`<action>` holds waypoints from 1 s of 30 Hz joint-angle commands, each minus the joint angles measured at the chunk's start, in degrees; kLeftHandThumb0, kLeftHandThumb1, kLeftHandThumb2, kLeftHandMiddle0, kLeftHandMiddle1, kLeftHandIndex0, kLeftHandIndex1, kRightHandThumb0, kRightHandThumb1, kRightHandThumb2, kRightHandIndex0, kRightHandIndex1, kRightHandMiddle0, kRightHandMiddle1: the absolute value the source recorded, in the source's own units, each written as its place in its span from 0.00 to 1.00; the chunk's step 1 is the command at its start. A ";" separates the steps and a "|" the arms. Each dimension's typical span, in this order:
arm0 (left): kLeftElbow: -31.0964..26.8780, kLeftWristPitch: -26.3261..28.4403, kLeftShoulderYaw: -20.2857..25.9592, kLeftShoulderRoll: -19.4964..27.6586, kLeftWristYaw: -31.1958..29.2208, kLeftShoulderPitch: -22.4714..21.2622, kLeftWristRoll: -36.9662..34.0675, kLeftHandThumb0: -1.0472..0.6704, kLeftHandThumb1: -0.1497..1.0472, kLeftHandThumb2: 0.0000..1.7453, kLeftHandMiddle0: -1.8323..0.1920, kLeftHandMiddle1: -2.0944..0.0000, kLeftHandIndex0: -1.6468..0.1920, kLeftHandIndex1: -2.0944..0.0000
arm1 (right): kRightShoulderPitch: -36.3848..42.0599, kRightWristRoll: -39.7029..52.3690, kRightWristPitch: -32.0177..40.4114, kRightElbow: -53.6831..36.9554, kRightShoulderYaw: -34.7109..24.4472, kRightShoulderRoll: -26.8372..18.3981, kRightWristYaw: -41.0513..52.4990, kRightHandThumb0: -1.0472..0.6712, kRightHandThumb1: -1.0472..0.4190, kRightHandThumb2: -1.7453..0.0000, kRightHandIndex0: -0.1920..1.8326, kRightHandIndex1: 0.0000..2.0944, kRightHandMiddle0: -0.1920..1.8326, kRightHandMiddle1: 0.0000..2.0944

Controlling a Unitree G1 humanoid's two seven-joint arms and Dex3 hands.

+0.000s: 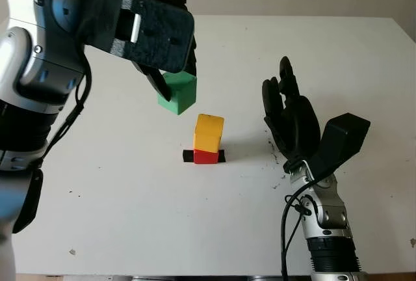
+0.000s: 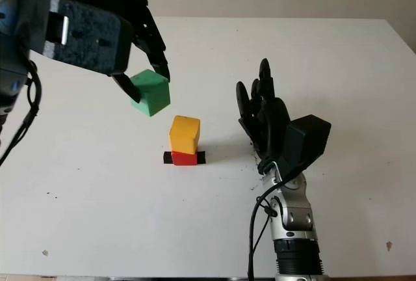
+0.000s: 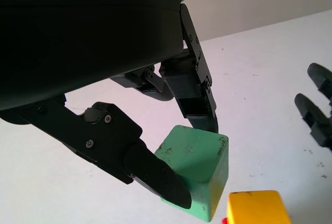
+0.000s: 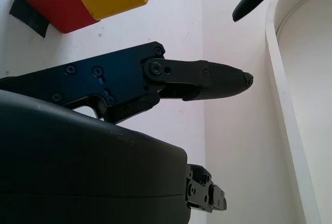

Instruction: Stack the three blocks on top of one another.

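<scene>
While the left robot hand (image 1: 170, 80) grips the green block (image 1: 179, 93) in the air between its fingers (image 3: 155, 175), the yellow block (image 1: 208, 133) sits on the red block (image 1: 207, 157), which lies on a black patch (image 1: 188, 156) at the middle of the white surface (image 1: 130, 196). From that 2-block stack, the green block hangs at about 11 o'clock, apart from it. At 3 o'clock stands the right robot hand (image 1: 286, 115), open, holding nothing, well apart.

Both arms are silver-grey metal with black cables hanging off them — each robot hand is matte black plastic, chunky shell, small screws showing at the finger joints.
</scene>
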 commanded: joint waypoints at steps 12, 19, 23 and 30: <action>-8.06 6.31 1.66 -1.51 5.12 6.58 -0.72 0.46 0.96 0.03 0.67 0.97 0.67 0.24 | -1.70 -1.02 -2.12 2.08 1.12 0.77 -0.42 0.21 0.00 0.73 0.00 0.00 0.00 0.02; -14.62 9.28 1.24 -0.58 6.92 10.81 0.49 0.44 1.00 0.04 0.69 0.98 0.71 0.15 | -1.83 -0.78 -2.45 2.60 0.78 0.93 -0.40 0.21 0.00 0.73 0.00 0.00 0.01 0.03; -15.95 9.89 1.50 -1.06 7.41 12.01 -0.22 0.44 1.00 0.05 0.69 0.97 0.72 0.14 | -1.87 -1.18 -3.20 2.92 0.92 1.02 -0.60 0.22 0.00 0.73 0.00 0.00 0.01 0.03; -15.84 11.19 0.31 -0.75 5.37 10.50 -1.65 0.43 1.00 0.04 0.70 0.98 0.73 0.08 | -1.93 -1.59 -5.29 4.34 0.97 1.09 -0.46 0.23 0.00 0.72 0.00 0.00 0.00 0.02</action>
